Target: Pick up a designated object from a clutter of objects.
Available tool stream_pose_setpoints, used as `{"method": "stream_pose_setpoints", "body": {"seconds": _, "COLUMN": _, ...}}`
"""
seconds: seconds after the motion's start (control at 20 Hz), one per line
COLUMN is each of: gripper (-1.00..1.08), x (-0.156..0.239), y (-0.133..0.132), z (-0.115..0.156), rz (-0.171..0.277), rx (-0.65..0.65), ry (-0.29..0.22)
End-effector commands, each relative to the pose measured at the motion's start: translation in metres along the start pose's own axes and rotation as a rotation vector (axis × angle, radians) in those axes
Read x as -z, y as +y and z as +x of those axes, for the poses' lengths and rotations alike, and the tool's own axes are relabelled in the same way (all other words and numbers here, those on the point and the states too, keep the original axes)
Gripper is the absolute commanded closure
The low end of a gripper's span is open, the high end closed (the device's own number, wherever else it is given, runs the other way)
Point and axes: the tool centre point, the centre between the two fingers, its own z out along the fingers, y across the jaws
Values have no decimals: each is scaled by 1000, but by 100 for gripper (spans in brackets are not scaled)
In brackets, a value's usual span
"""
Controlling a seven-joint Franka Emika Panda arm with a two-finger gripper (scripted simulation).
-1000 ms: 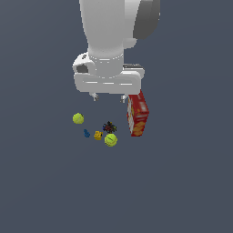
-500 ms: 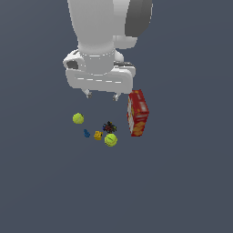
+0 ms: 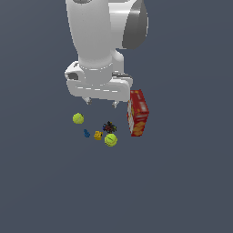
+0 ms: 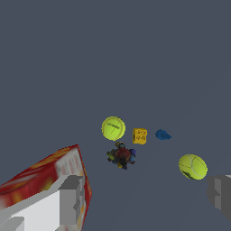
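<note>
Wrist view: gripper (image 4: 144, 198) jaws wide, empty; centre over the yellow brick (image 4: 140, 136) (avoiding tennis ball (image 4: 113, 128)) before descending.

Single white Panda arm enters from the top of the exterior view, its thick final links running nearly straight down to the wrist. A grey joint cap shows on the upper link, toward the exterior view's right. The wide white hand block sits level across the wrist, tipped slightly lower toward the exterior view's right.

Gripper (image 3: 101, 102) points downward, held up in the air. Two short fingertips (image 3: 115, 104) project below the hand block, set far apart with clear space between them. Wrist view confirms: grey finger pads (image 4: 71, 199) at opposite edges of that frame, jaws spread wide, nothing gripped between them.
</note>
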Motion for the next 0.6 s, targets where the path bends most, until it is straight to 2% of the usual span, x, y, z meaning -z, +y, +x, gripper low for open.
{"method": "stream_pose_setpoints", "body": {"seconds": 0.0, "gripper": -92, "x": -15, "y": 3, "z": 2, "rz": 2, "rx": -3, "ry": -1}}
{"method": "stream_pose_setpoints", "body": {"seconds": 0.55, "gripper": -92, "x": -119, "y": 23, "z": 6, "rz": 9, "rx": -29, "ry": 1}}
